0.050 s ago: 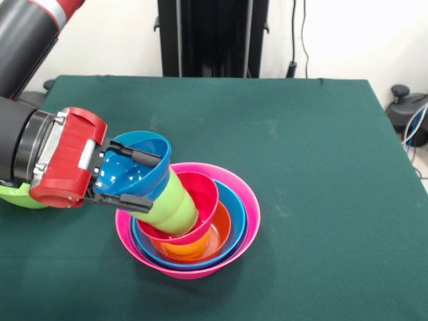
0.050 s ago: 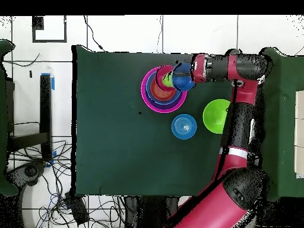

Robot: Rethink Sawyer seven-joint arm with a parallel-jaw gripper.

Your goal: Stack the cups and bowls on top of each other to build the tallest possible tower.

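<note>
The gripper [image 1: 127, 177] is lying nearly horizontal, its fingers open around the rim of a blue bowl [image 1: 137, 164]. That bowl is capping the tilted lime green cup [image 1: 170, 204] just beyond the fingertips, probably to add height. The cup is leaning in the red-pink bowl [image 1: 200, 190] of the tower [image 1: 237, 184], nested on the worktop [image 1: 321, 167] for stability.
</note>
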